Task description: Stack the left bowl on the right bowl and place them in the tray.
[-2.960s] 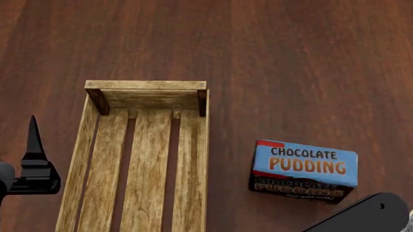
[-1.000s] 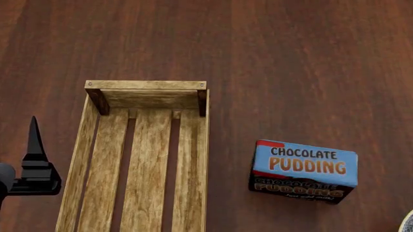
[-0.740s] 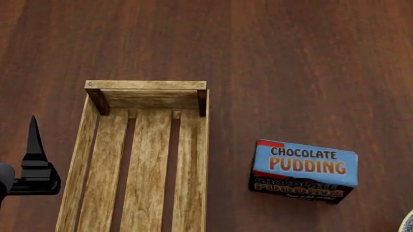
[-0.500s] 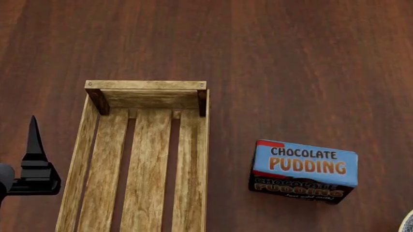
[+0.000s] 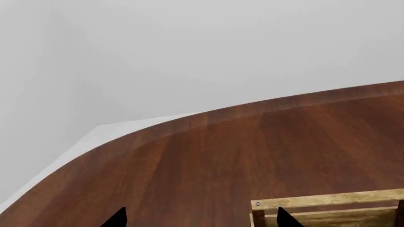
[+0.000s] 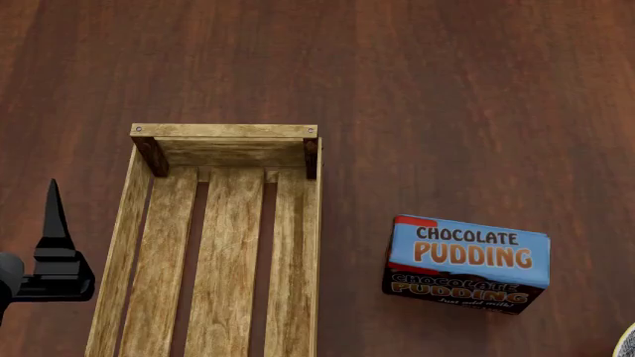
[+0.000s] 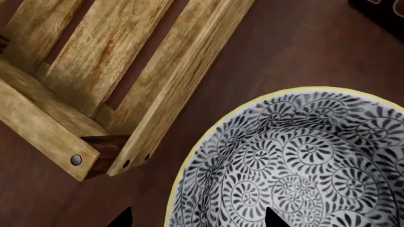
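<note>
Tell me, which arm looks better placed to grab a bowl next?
The right, I'd say. The right wrist view looks straight into a patterned bowl beside the tray, with the right gripper and its fingers apart just over the rim. The left gripper faces only table and the end of the tray, no bowl.

Matte black left pincer [image 6: 50, 253], one tall tapering spike of a finger, stepped blocky base beneath, rounded dark-grey housing at nine o'clock, small black fingertip points [image 5: 117, 218] in both wrist views

A dark reddish-brown wooden counter [image 5: 240, 156] with a rounded edge meets a plain pale grey wall [image 5: 189, 52] under soft, even light.
</note>
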Available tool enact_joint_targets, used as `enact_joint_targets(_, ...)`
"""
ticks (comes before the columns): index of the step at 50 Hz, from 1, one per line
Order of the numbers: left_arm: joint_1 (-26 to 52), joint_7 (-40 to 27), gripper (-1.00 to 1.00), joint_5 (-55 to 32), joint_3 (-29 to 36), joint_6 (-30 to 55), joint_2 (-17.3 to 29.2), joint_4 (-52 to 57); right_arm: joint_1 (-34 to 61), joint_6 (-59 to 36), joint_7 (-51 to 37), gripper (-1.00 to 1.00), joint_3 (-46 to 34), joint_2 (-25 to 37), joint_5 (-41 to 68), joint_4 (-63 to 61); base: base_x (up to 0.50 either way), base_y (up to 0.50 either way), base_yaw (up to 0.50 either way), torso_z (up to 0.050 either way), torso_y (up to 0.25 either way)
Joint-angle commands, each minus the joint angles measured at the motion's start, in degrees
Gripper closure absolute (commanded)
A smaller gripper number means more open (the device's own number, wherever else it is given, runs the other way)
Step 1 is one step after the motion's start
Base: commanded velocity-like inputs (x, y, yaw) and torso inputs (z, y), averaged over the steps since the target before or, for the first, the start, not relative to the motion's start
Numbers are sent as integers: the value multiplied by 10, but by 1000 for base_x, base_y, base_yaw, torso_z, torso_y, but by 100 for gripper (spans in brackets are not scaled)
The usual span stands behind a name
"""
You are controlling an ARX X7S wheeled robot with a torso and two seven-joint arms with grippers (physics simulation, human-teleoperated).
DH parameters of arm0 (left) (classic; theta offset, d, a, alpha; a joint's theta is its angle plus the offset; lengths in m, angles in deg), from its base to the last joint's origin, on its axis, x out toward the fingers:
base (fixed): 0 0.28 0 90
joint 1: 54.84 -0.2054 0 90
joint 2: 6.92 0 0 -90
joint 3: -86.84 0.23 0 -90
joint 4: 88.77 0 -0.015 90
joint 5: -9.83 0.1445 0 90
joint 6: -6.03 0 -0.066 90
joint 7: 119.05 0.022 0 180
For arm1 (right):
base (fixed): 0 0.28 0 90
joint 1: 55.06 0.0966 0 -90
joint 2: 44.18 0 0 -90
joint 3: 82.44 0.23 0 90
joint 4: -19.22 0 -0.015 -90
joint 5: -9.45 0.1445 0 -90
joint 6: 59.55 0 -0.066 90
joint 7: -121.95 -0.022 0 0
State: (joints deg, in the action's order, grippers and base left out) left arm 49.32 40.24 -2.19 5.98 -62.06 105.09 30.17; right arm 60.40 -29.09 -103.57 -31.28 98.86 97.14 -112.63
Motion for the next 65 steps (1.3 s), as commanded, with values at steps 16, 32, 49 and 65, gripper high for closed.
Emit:
enact_joint_targets(16, 0, -2, -100, -3, 2, 0, 4, 3, -17, 6, 54, -100, -27, -25, -64, 42, 0, 0, 0, 0, 0)
enact_joint_targets(32, 1, -4, -100, -4, 5, 0, 6, 2, -22, 11, 68, -100, -34, -29, -80, 56, 0, 0, 0, 0, 0)
enact_joint_targets(49, -1, -7, -100, -6, 4, 1, 8, 7, -38, 26, 87, -100, -42, -31, -106, 71, 0, 0, 0, 0, 0)
enact_joint_targets(65, 0, -9, -100, -7, 6, 1, 10, 7, -41, 24, 88, 100, -50, -35, -110, 83, 0, 0, 0, 0, 0)
